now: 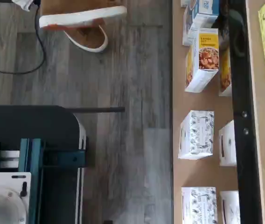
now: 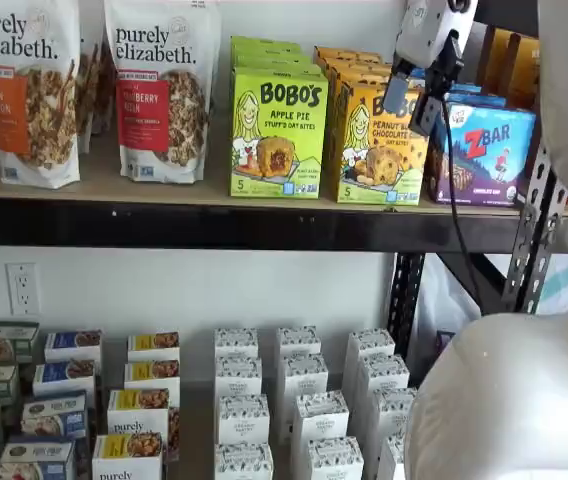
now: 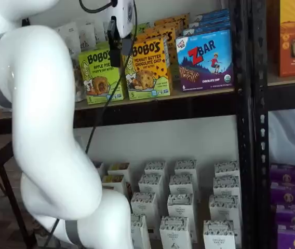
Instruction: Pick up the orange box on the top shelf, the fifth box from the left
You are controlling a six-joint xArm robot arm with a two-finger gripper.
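The wrist view looks down on grey floorboards (image 1: pixel 123 116), a tan shoe (image 1: pixel 83 16) and small white cartons (image 1: pixel 197 134) on a low shelf. In a shelf view the orange box (image 2: pixel 382 145) stands on the top shelf (image 2: pixel 214 222), between the lime-green apple pie box (image 2: pixel 277 132) and the blue box (image 2: pixel 484 155); the fingers (image 2: pixel 412 102) hang before its upper right corner, spread apart and holding nothing. In a shelf view the fingers (image 3: pixel 120 49) overlap the orange box's (image 3: pixel 148 68) left edge.
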